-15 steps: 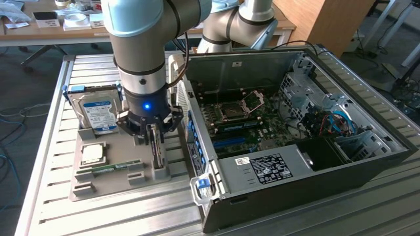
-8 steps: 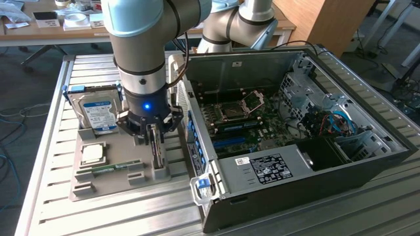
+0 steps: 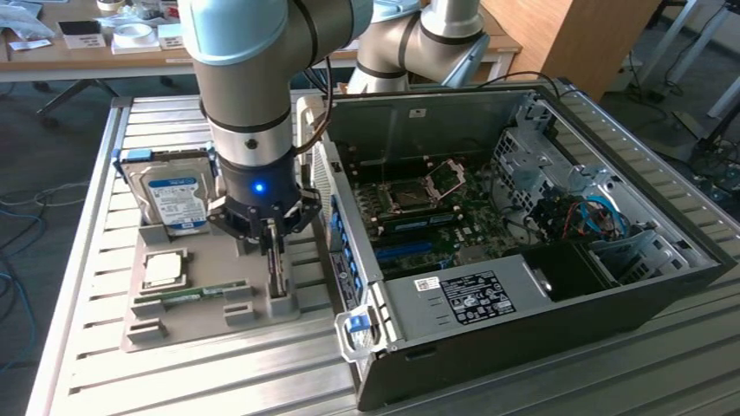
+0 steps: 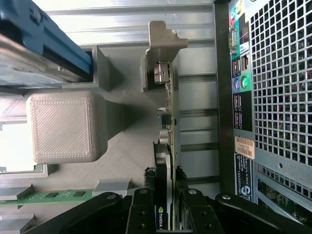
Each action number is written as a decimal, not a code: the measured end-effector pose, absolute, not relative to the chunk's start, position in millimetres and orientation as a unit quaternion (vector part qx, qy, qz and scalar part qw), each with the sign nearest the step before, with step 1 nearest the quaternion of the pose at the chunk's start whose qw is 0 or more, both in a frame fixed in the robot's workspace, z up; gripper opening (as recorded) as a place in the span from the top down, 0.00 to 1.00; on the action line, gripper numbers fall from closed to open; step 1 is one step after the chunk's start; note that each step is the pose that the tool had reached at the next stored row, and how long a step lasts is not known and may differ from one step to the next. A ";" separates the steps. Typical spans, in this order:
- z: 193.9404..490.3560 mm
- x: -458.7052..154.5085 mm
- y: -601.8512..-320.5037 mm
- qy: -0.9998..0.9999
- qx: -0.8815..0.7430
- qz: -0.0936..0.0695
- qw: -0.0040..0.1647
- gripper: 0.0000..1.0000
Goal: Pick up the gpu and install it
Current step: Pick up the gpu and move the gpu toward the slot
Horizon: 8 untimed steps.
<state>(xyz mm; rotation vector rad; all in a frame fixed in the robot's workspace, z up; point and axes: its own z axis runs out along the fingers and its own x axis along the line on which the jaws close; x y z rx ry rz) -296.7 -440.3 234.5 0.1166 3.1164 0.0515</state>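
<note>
A: Entry. Step in hand, by my reading: the pick. The gripper (image 3: 272, 236) is down over the grey holder (image 3: 185, 321), on the exterior view's left of the open PC case (image 3: 555, 295).

B: Hand state?

A: In the wrist view the fingers (image 4: 142, 207) stand on either side of the gpu (image 4: 162, 197), pressed against both faces. I log it as clamped on the card's top edge.

B: And the card's place?

A: The gpu stands on edge in its slot in the holder, not yet lifted, just beside the case's rear wall. The hard drive (image 3: 173, 195) stands at the far end of the holder. The RAM stick (image 3: 191, 295) lies at the near end.

B: Progress?

A: Early. Nothing is installed, and the motherboard (image 3: 422, 221) is open to view inside the case.

B: What does the lift call for?

A: My judgement: a straight pull upward, clear of the holder's posts, with the card kept upright, as the case wall is near.
</note>
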 end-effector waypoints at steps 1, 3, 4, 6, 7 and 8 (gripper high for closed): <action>234.5 -296.7 -440.3 0.999 0.037 0.017 0.011 0.73; 234.4 -296.7 -440.3 0.999 0.037 0.017 0.011 0.73; 234.5 -296.7 -440.3 0.999 0.037 0.017 0.011 0.73; 234.5 -296.7 -440.3 0.999 0.037 0.017 0.011 0.73; 234.4 -296.7 -440.3 0.999 0.037 0.017 0.011 0.73; 234.5 -296.7 -440.3 0.999 0.034 0.017 0.011 0.73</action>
